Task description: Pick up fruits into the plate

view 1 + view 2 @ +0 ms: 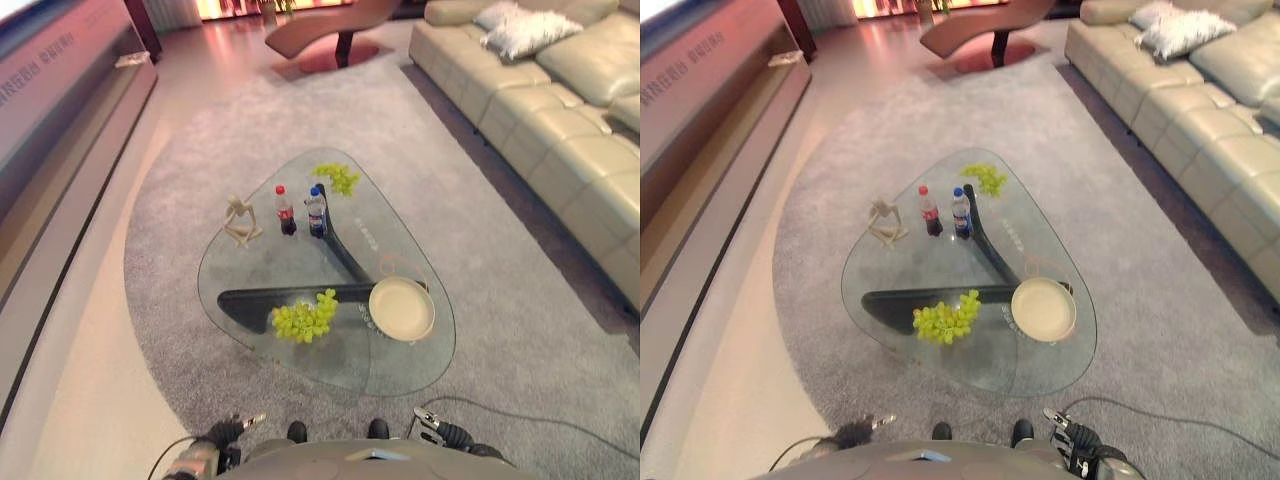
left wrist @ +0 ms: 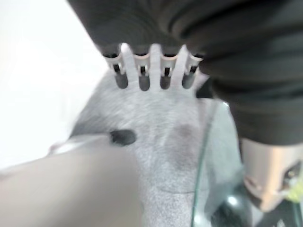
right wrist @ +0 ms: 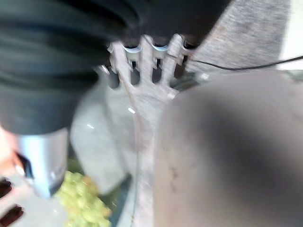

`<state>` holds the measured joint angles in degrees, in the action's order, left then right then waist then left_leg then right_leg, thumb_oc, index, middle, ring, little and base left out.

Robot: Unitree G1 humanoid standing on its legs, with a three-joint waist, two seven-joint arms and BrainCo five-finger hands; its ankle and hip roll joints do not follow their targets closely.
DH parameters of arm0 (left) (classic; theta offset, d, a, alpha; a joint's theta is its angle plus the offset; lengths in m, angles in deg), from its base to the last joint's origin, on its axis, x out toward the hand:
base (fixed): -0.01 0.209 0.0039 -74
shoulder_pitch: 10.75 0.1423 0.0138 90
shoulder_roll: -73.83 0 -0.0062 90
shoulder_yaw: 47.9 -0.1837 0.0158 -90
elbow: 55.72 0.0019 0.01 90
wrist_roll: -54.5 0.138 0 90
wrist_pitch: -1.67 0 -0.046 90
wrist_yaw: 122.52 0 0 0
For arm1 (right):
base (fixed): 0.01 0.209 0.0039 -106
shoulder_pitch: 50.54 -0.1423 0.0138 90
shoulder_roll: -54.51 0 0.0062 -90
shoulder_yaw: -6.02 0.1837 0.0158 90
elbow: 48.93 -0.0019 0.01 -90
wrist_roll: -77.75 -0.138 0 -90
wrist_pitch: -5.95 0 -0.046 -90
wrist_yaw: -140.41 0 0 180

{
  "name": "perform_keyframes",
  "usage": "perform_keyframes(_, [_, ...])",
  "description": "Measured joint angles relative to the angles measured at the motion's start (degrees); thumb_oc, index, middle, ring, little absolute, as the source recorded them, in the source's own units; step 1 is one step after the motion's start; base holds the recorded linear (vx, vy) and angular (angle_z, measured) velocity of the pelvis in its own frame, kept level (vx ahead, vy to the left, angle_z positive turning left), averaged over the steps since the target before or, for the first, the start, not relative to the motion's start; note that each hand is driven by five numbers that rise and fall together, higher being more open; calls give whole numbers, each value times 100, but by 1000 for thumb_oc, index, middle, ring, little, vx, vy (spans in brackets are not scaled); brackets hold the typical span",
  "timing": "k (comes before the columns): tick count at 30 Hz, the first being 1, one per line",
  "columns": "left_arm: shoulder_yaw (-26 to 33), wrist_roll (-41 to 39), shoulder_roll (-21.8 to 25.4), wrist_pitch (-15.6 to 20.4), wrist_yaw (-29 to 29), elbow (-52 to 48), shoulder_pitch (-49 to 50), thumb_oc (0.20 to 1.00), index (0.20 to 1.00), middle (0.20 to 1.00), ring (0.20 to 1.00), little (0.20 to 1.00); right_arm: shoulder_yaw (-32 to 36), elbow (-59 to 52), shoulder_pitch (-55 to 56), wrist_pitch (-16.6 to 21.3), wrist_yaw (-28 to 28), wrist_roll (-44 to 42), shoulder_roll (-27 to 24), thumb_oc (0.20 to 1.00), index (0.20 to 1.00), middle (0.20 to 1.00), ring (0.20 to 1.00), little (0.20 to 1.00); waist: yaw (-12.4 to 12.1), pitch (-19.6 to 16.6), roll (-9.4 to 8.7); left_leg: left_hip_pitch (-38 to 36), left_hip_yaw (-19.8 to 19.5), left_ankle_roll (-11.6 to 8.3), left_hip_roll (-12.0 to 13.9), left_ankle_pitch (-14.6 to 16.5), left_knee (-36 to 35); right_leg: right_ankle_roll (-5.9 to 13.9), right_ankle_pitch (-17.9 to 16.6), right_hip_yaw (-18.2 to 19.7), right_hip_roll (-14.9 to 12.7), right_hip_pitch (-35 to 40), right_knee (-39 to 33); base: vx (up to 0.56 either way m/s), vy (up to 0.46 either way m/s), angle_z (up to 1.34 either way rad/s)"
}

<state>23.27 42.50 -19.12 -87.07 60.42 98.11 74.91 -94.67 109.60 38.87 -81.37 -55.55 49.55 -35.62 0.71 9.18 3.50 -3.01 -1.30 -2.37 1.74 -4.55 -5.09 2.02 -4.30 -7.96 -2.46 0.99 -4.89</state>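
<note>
A big bunch of green grapes (image 1: 305, 318) lies on the near part of the round-cornered glass table (image 1: 400, 375). It also shows in the right wrist view as grapes (image 3: 83, 198). A smaller bunch of grapes (image 1: 338, 178) rests at the table's far tip. A cream plate (image 1: 401, 308), with nothing on it, sits just right of the near bunch. My left hand (image 1: 228, 432) hangs low before the table's near edge, its fingers (image 2: 142, 78) relaxed and holding nothing. My right hand (image 1: 440, 430) hangs low on the other side, fingers (image 3: 135, 71) loose and holding nothing.
A cola bottle (image 1: 285, 211), a second cola bottle (image 1: 316, 212) and a pale figurine (image 1: 240, 222) stand mid-table. The table rests on a grey rug (image 1: 180, 250). A beige sofa (image 1: 560, 110) runs along the right, a long low cabinet (image 1: 60, 110) along the left.
</note>
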Motion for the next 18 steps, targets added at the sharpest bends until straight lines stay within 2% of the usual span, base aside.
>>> perform_keyframes(6, [-555,914,357,-64,1076,-1399,-1063,1000,1000,1000,1000,1000,-293,-723,-597,-72,70,-264,-422,1000,1000,1000,1000,1000,164,730,335,312,99,-53,-3,-118,2,-15,-163,120,10,-352,-31,-116,97,-11])
perform_keyframes(8, [-670,1049,507,-116,1257,-1641,-1313,1000,1000,1000,1000,1000,-357,-910,-751,-74,84,-351,-552,1000,1000,1000,1000,1000,232,928,428,401,95,-65,-6,-169,3,-24,-209,120,12,-435,-30,-117,88,-1])
perform_keyframes(11, [-1039,1387,1054,-365,1611,-2225,-1914,1000,1000,1000,1000,1000,-427,-1273,-1023,-70,185,-504,-764,1000,1000,1000,1000,1000,320,1366,567,690,122,-96,0,-204,67,-38,-236,172,26,-760,30,-132,55,-9])
perform_keyframes(15, [-1139,1679,1542,-758,1804,-2337,-2849,1000,1000,1000,1000,1000,-473,-1275,-1457,-60,295,-679,-856,1000,1000,1000,1000,1000,383,1992,603,905,150,-139,-2,-277,96,-57,-269,229,43,-1057,202,-87,-2,-7])
perform_keyframes(18, [-1257,1808,1613,-1050,1917,-2285,-3426,1000,1000,1000,1000,1000,-620,-1293,-1742,-46,307,-778,-866,1000,1000,1000,1000,1000,423,2104,584,1183,265,-135,-10,-296,139,-56,-268,302,34,-1429,350,-77,-19,-16])
